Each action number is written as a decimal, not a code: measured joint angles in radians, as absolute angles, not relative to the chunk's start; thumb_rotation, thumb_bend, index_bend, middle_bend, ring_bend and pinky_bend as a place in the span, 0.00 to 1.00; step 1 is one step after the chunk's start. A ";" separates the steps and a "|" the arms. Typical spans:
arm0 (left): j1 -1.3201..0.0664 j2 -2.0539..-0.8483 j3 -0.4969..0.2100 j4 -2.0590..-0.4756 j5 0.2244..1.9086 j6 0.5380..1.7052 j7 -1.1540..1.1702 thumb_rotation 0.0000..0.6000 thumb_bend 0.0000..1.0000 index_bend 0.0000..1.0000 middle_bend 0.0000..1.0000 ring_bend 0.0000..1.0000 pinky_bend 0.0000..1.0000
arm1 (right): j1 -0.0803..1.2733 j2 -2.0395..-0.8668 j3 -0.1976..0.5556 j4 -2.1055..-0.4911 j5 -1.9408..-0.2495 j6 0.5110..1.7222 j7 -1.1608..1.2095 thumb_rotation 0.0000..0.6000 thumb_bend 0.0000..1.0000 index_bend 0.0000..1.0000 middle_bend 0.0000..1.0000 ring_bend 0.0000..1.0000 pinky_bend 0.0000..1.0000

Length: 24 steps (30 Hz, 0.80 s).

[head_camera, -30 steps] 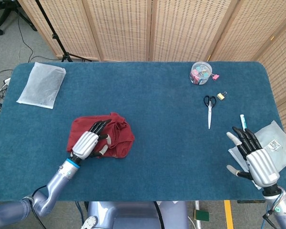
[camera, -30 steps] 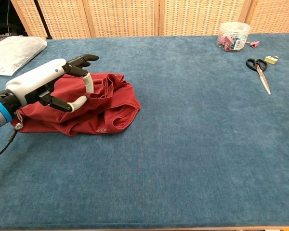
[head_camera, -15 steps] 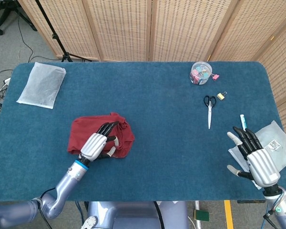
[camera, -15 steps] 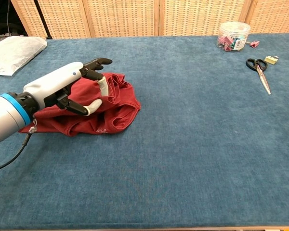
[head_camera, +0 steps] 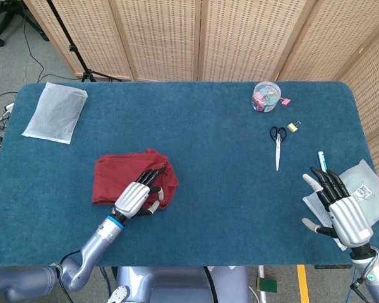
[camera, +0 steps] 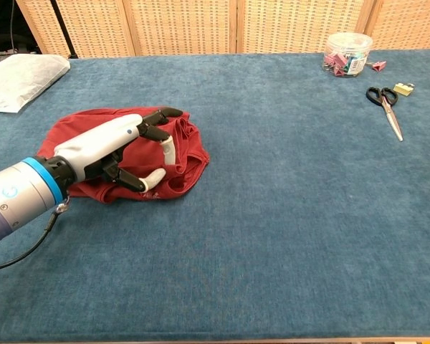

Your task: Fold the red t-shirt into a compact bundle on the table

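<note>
The robot's left hand (camera: 118,147) lies with spread fingers (head_camera: 153,178) on the bunched red cotton t-shirt (camera: 188,140), while its right hand (head_camera: 342,209) hovers empty, fingers apart.

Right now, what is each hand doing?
Left hand: open, fingers spread over the red t-shirt, gripping nothing.
Right hand: open, holding nothing.

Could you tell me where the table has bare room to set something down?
The widest bare stretch lies between the red t-shirt and the scissors, reaching the near edge. It is crowded at the right around the clip jar, yellow binder clip, pen and right hand.
</note>
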<state>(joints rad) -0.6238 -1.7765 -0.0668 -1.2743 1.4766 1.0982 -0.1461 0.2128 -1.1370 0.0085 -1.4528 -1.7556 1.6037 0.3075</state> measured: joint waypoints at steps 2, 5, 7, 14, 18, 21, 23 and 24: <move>-0.623 -1.775 -0.064 -1.275 1.479 1.097 -0.145 1.00 0.34 0.22 0.00 0.00 0.00 | 0.212 -1.136 0.009 -1.453 -1.755 1.604 0.308 1.00 0.03 0.00 0.00 0.00 0.00; -0.622 -1.771 -0.063 -1.279 1.487 1.106 -0.153 1.00 0.24 0.01 0.00 0.00 0.00 | 0.212 -1.136 0.009 -1.453 -1.755 1.605 0.308 1.00 0.03 0.00 0.00 0.00 0.00; -0.620 -1.769 -0.064 -1.281 1.496 1.118 -0.162 1.00 0.21 0.00 0.00 0.00 0.00 | 0.212 -1.136 0.009 -1.453 -1.755 1.605 0.308 1.00 0.03 0.00 0.00 0.00 0.00; -0.622 -1.727 -0.097 -1.288 1.569 1.239 -0.214 1.00 0.14 0.00 0.00 0.00 0.00 | 0.211 -1.136 0.007 -1.456 -1.759 1.604 0.302 1.00 0.03 0.00 0.00 0.00 0.00; -0.623 -1.686 -0.135 -1.282 1.571 1.272 -0.232 1.00 0.09 0.00 0.00 0.00 0.00 | 0.211 -1.136 0.007 -1.457 -1.758 1.602 0.302 1.00 0.03 0.00 0.00 0.00 0.00; -0.619 -1.678 -0.150 -1.257 1.553 1.281 -0.254 1.00 0.01 0.00 0.00 0.00 0.00 | 0.212 -1.138 0.006 -1.457 -1.759 1.598 0.297 1.00 0.03 0.00 0.00 0.00 0.00; -0.618 -1.677 -0.157 -1.228 1.542 1.280 -0.284 1.00 0.00 0.00 0.00 0.00 0.00 | 0.214 -1.139 0.004 -1.457 -1.761 1.594 0.293 1.00 0.03 0.00 0.00 0.00 0.00; -0.618 -1.678 -0.158 -1.215 1.538 1.277 -0.299 1.00 0.00 0.00 0.00 0.00 0.00 | 0.214 -1.140 0.003 -1.458 -1.762 1.593 0.291 1.00 0.03 0.00 0.00 0.00 0.00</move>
<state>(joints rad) -0.6184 -1.6778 -0.1578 -1.2149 1.5385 1.2771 -0.2992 0.2142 -1.1395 0.0032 -1.4583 -1.7623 1.5932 0.2913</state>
